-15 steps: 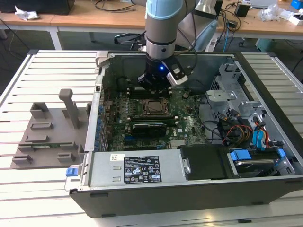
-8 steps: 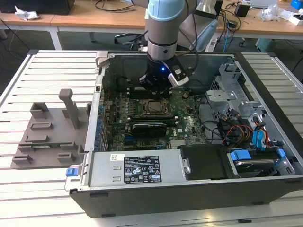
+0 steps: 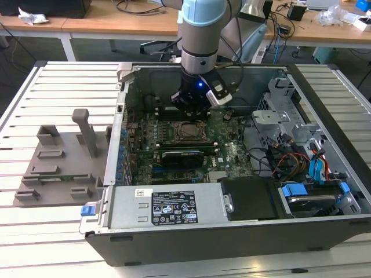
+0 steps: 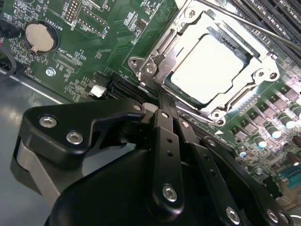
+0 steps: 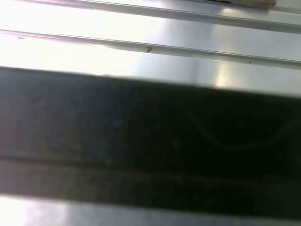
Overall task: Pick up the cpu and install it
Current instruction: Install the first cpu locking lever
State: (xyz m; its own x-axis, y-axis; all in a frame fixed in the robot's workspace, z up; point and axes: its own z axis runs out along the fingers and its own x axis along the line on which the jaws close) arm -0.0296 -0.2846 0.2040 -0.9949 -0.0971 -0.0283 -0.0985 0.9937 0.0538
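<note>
The cpu (image 4: 207, 70), a flat square chip with a dull silver top, lies in its socket on the green motherboard (image 4: 94, 42), with a metal frame (image 4: 155, 61) around it. In the exterior view the cpu (image 3: 189, 132) sits in the middle of the board inside the open computer case (image 3: 232, 231). My gripper (image 3: 188, 105) hangs just above the board at the socket's far edge. In the second wrist view its black fingers (image 4: 162, 117) lie pressed together, holding nothing, and their tips point at the frame's near corner.
A grey plastic tray (image 3: 58, 168) rests on the slatted table at the exterior view's left. Inside the case are a black card (image 3: 182, 155), a power supply (image 3: 168, 205), and a drive cage with cables (image 3: 290, 156). A coin battery (image 4: 40, 36) sits on the board.
</note>
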